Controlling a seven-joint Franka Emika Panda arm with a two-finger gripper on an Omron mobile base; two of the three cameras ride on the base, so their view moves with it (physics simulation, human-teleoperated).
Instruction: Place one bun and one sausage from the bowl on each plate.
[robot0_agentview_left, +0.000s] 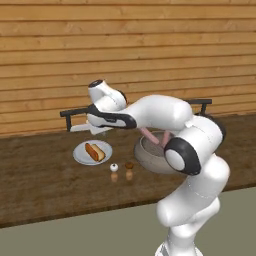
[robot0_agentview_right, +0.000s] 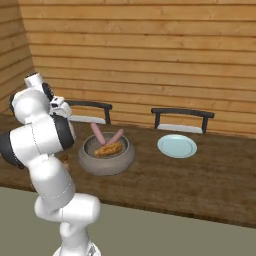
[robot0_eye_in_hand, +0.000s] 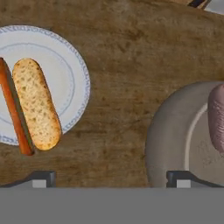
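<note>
The arm (robot0_agentview_left: 195, 165) rises from the base at 5 o'clock in the left base view, bends at a dark elbow joint, then reaches out level toward 10 o'clock. Its wrist turns down at the far end, so the hand points at the surface below. In the right base view the arm stands at 9 o'clock, folded up tall. The gripper (robot0_eye_in_hand: 111, 177) looks straight down — its two dark fingertips (robot0_eye_in_hand: 41, 178) sit wide apart at 6 o'clock of the hand view, with nothing between them.
</note>
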